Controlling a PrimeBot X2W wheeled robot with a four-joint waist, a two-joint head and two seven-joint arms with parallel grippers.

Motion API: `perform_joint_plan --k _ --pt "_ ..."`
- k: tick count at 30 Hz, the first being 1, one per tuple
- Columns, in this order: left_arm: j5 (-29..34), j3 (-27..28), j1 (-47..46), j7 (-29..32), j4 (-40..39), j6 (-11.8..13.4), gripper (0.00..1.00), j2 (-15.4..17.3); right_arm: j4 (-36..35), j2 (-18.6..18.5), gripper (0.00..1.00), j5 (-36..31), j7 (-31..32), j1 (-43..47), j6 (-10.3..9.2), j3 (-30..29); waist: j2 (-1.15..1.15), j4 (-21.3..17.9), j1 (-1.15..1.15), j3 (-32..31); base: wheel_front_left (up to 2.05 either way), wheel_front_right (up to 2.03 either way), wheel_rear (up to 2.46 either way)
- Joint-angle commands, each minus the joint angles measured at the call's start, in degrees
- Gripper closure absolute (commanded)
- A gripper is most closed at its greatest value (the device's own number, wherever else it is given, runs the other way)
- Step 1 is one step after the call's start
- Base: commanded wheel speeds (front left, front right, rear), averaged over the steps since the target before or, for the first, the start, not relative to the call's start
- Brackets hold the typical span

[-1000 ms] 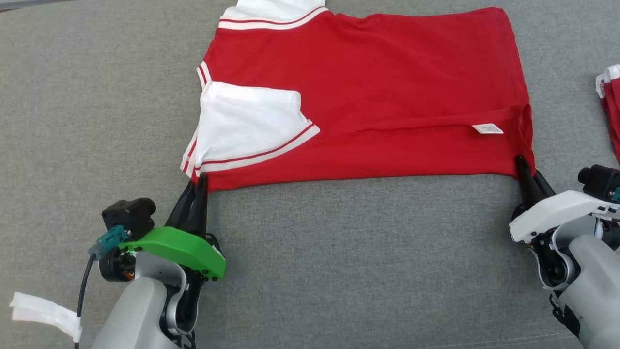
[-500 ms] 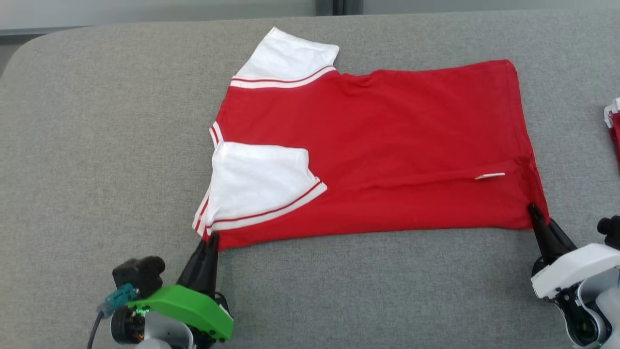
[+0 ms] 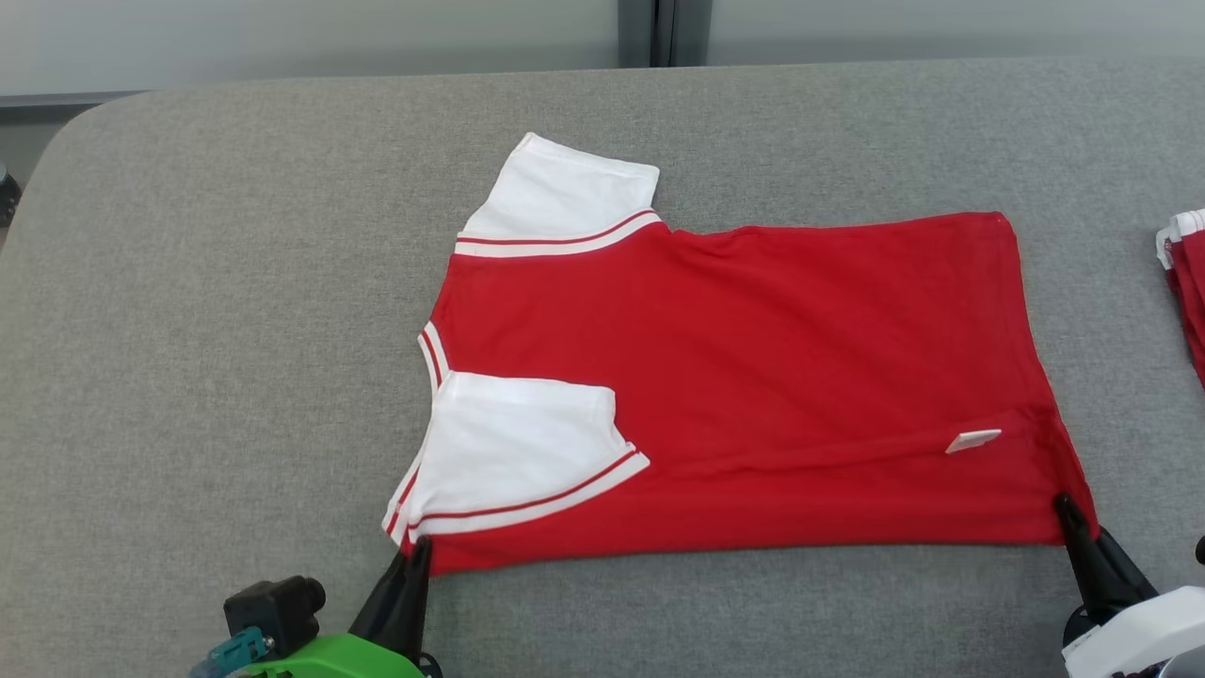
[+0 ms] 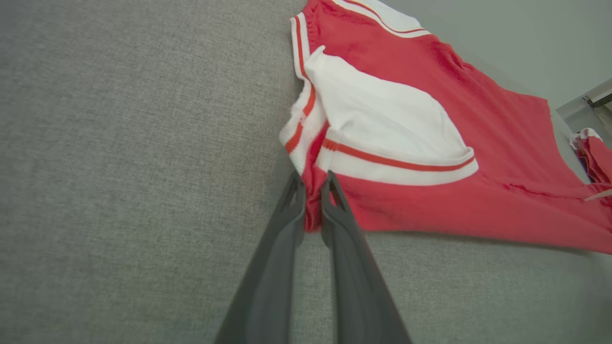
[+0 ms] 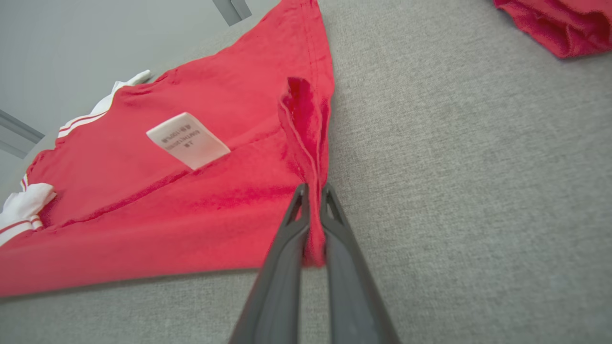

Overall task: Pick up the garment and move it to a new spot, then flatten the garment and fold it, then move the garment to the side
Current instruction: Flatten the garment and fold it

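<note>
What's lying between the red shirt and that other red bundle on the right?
Nothing; the head view shows bare grey surface between the shirt and the bundle.

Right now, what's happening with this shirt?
Both arms hold the red shirt on the grey surface. The left gripper has its jaws shut on the near sleeve-end corner, the right gripper on the near hem corner. The near edge is folded in, with one white sleeve lying on the body; the far sleeve sticks out.
</note>
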Motion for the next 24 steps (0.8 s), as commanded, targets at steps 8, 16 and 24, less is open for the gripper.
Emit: perform_joint_plan --k 8,16,24 --pt "1.02 -2.21 0.78 4.89 1.11 2.03 1.0 1.39 0.7 1.22 0.6 -2.04 0.0 1.68 -0.09 -0.3 0.0 -0.98 0.0 -0.29 0.0 0.0 0.0" --pt "1.8 -0.43 -1.12 5.79 -3.78 5.34 0.0 2.76 -0.85 2.76 0.0 -5.5 0.0 2.56 -0.08 -5.81 0.0 -1.64 0.0 -1.85 0.0 0.0 0.0" --pt "6.24 0.87 -19.92 11.02 -10.66 3.51 0.0 7.36 -4.13 6.83 0.0 -11.93 0.0 -2.97 -0.06 -8.89 0.0 -4.5 0.0 3.69 0.0 0.0 0.0"
